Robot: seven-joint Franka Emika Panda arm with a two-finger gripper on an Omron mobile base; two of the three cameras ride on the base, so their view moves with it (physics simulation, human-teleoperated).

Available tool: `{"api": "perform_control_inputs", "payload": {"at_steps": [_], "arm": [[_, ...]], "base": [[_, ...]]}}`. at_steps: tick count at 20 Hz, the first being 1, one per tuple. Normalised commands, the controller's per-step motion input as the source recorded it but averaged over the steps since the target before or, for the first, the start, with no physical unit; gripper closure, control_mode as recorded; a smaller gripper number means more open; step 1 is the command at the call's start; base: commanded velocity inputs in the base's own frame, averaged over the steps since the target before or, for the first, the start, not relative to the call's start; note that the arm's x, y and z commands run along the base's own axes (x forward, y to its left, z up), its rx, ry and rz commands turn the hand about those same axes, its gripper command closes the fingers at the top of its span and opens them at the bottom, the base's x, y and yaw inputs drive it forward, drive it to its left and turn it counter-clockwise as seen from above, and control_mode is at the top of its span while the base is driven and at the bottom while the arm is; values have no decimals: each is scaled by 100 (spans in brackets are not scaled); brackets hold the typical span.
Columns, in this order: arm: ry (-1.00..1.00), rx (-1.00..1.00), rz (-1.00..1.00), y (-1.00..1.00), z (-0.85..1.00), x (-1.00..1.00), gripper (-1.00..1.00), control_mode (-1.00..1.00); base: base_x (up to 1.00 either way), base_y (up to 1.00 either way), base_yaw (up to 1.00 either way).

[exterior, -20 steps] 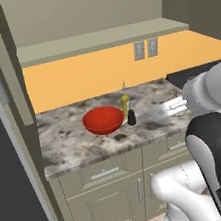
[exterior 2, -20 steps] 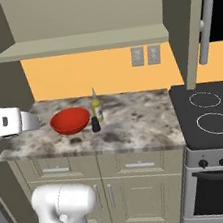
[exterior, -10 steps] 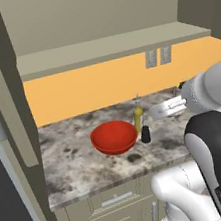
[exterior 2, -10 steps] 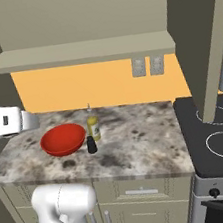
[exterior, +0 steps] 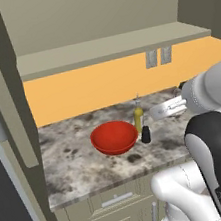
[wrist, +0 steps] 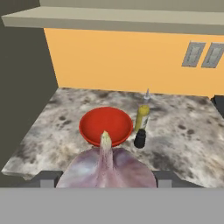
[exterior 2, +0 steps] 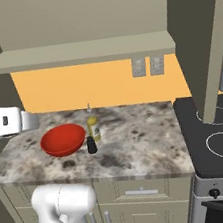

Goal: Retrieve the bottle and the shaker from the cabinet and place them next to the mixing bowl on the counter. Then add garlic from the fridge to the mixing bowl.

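My gripper point(wrist: 108, 179) is shut on the garlic point(wrist: 107, 168), a whitish-purple bulb with its stem tip pointing up, held above the counter's point(wrist: 188, 140) front edge. Beyond it on the counter sits the red mixing bowl point(wrist: 106, 126). The yellow bottle point(wrist: 142, 117) and the black shaker point(wrist: 140, 139) stand just right of the bowl. From the left base view the bowl point(exterior: 114, 137), bottle point(exterior: 139, 116) and shaker point(exterior: 146, 134) lie left of my hand point(exterior: 165, 109). The cabinet shelf point(exterior: 107, 47) above is bare. The fridge's dark grey side point(exterior: 7, 210) is at the left edge.
An open cabinet door point(exterior 2: 199, 44) hangs over the black stove point(exterior 2: 218, 138) at the right. Two wall outlets point(exterior 2: 147, 66) sit on the orange backsplash. Drawers with metal handles point(exterior 2: 141, 192) run below the counter point(exterior 2: 139, 145). Another open door point(exterior: 4, 99) stands at the left.
The whole picture has shifted: the base has driven closer to the counter, so the bowl, bottle and shaker look larger. The gripper still holds the garlic.
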Motion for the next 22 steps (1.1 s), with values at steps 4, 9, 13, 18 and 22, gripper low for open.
{"api": "perform_control_inputs", "payload": {"at_steps": [4,9,13,18,22], "arm": [[0,0,0,0,0,0,100,100],[1,0,0,0,-3,0,100,-100],[30,0,0,0,0,26,100,-100],[37,0,0,14,-22,49,100,-100],[10,0,0,12,-65,24,100,-100]], "base": [[0,0,0],[0,0,0],[0,0,0],[0,0,0],[0,0,0]]}}
